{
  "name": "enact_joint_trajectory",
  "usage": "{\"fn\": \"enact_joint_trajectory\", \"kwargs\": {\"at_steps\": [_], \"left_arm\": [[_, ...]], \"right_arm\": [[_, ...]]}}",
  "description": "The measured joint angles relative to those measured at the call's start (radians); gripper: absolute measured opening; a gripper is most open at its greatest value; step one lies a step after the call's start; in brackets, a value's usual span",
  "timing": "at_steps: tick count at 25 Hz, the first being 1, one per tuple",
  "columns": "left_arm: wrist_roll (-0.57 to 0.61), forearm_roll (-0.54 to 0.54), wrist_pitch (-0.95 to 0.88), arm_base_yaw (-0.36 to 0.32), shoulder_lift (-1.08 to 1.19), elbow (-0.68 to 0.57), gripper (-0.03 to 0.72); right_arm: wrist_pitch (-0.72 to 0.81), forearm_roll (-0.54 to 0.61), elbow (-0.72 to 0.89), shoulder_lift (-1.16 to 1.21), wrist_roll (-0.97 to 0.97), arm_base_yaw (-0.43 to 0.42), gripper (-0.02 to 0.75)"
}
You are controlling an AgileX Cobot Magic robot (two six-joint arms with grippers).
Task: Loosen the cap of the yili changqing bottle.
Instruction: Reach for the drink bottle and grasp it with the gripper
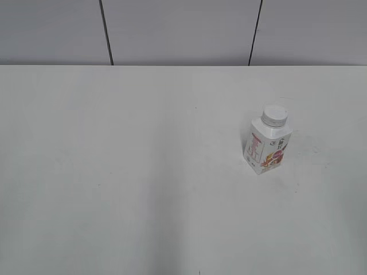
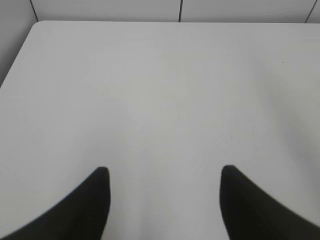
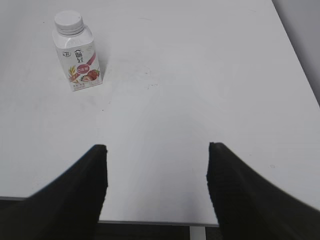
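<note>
The yili changqing bottle (image 1: 267, 146) stands upright on the white table, right of centre in the exterior view. Its white cap (image 1: 274, 115) is on its neck. In the right wrist view the bottle (image 3: 77, 62) and cap (image 3: 68, 21) sit far off at the upper left. My right gripper (image 3: 157, 148) is open and empty, above the table's near edge, well away from the bottle. My left gripper (image 2: 165, 170) is open and empty over bare table; the bottle does not show in its view. Neither gripper shows in the exterior view.
The white table (image 1: 143, 172) runs back to a grey panelled wall (image 1: 183, 28). Its near edge (image 3: 150, 222) shows in the right wrist view, its right edge at the upper right there. Its far left corner (image 2: 35, 25) shows in the left wrist view.
</note>
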State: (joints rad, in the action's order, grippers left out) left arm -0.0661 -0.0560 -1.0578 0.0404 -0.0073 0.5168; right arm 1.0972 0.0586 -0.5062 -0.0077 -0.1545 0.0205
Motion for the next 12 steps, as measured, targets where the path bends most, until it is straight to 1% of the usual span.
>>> {"fn": "enact_joint_trajectory", "kwargs": {"at_steps": [12], "left_arm": [[0.0, 0.0, 0.0, 0.0, 0.0, 0.0, 0.433]], "right_arm": [[0.0, 0.0, 0.0, 0.0, 0.0, 0.0, 0.498]]}}
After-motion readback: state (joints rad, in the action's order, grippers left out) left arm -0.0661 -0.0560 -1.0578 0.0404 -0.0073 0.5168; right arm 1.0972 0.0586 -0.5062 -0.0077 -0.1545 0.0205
